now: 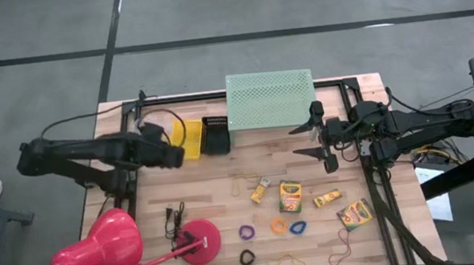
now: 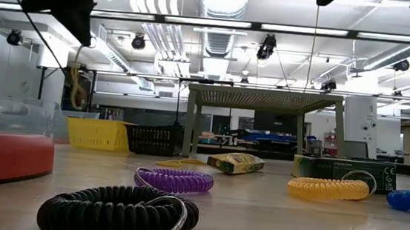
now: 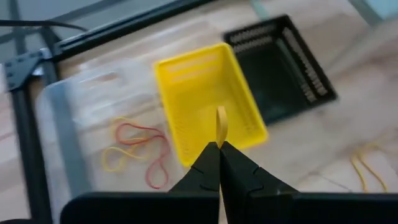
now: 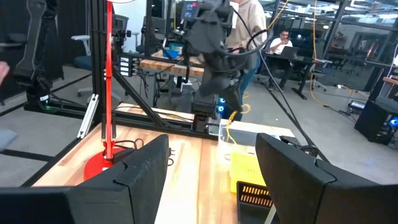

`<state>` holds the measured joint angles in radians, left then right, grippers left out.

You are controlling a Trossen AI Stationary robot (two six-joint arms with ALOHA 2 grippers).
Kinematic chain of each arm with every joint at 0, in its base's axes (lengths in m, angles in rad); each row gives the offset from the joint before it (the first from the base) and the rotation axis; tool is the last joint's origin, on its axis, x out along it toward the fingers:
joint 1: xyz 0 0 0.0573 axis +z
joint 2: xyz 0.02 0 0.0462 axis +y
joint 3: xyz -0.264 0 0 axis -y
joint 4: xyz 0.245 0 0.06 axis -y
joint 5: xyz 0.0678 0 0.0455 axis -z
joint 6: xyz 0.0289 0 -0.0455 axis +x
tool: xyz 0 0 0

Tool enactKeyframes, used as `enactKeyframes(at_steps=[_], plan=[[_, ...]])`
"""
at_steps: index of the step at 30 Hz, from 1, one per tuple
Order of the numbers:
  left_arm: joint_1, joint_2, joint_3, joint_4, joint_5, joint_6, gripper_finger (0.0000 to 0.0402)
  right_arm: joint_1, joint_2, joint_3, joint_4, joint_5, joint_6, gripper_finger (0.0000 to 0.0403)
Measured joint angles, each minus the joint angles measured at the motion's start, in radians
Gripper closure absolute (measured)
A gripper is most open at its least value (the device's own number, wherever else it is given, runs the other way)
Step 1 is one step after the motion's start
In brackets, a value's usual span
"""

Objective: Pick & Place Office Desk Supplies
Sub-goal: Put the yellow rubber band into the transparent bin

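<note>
While pinching a yellow rubber band (image 3: 221, 124), hovers the left gripper (image 3: 219, 149) over the yellow basket (image 3: 208, 99) at ten o'clock on the counter (image 1: 226, 195), jaws clamped together on the band; waits at three o'clock the right gripper (image 1: 313, 139), jaws wide apart, holding nothing; lie toward five o'clock crayon boxes (image 1: 290, 196), ring loops (image 1: 247, 232) and more rubber bands (image 1: 286, 262); already in the clear bin (image 3: 68, 118), red and yellow bands (image 3: 140, 149).
</note>
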<state>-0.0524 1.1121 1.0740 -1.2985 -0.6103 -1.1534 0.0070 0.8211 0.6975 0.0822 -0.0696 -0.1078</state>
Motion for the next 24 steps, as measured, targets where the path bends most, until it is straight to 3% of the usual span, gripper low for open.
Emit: enactKeyframes(at_steps=[16, 24], plan=[[0.304, -0.03, 0.0, -0.045, -0.001, 0.153, 0.0401, 0.0, 0.0, 0.0, 0.0, 0.0, 0.0, 0.0165], [0.373, -0.03, -0.079, -0.04, 0.067, 0.069, 0.0401, 0.0, 0.0, 0.0, 0.0, 0.0, 0.0, 0.0165]])
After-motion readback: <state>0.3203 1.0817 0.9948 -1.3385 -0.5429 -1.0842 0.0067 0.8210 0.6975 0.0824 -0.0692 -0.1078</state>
